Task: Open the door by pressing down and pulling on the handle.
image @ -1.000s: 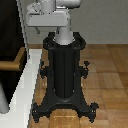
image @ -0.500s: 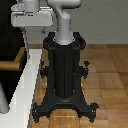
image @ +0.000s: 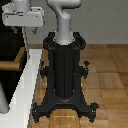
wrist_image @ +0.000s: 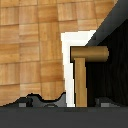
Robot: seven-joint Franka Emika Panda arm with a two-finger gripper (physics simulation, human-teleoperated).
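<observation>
approach step: gripper (image: 22, 31), jaw state unclear, hovers above the handle (wrist_image: 85, 67); next, lower and press it to free the door (wrist_image: 112, 65).

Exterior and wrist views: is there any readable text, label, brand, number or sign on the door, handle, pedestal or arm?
None: no text, label, number or sign shows in either view.
door: plain dark panel, no marking.
handle: bare wood-coloured lever, no marking.
robot pedestal: plain black, no lettering.
gripper: plain grey housing, no lettering.
</observation>
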